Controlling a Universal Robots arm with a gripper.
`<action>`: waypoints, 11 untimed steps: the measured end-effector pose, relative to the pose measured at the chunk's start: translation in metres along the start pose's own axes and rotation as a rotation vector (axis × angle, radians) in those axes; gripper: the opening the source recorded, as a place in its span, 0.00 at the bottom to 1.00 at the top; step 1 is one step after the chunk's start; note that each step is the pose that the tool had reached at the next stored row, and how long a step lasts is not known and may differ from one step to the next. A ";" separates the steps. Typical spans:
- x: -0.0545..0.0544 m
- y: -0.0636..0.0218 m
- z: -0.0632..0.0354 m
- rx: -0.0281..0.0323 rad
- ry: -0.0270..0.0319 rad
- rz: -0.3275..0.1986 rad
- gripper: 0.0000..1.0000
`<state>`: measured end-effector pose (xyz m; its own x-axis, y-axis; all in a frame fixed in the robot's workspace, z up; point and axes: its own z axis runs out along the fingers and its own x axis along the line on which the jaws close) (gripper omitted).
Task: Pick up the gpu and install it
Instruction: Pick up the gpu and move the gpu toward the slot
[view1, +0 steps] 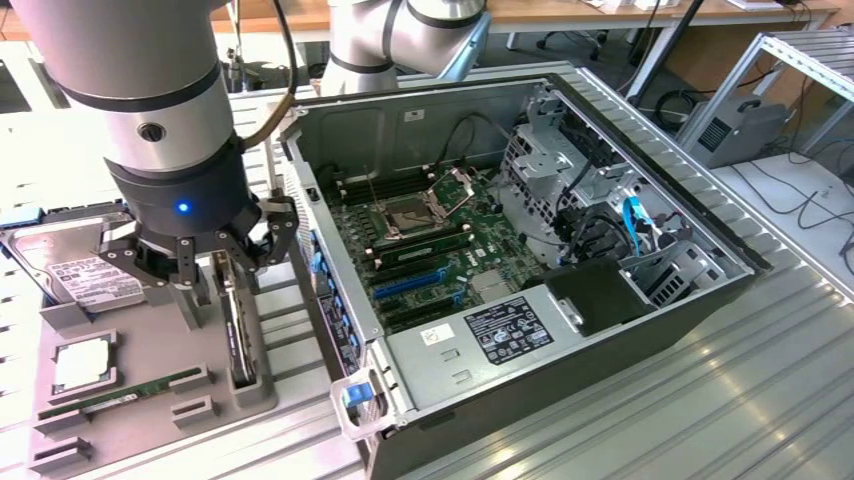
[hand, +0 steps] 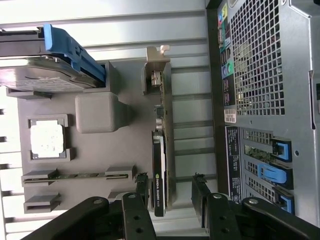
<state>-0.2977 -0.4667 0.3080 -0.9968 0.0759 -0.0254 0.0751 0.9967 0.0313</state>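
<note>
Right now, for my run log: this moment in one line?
gripper open, straddling gpu | gpu on edge in grey tray | not installed

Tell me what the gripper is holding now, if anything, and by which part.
Nothing is held. The gripper is open, its fingers on both sides of the gpu at the end away from its bracket.
</note>
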 end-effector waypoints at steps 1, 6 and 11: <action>0.000 0.0000 0.0002 0.0000 0.0000 0.000 0.48; 0.000 0.0000 0.0013 0.0001 0.0001 0.000 0.48; 0.000 -0.0001 0.0025 0.0000 0.0000 0.000 0.48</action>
<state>-0.2977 -0.4667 0.3055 -0.9968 0.0759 -0.0254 0.0751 0.9967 0.0313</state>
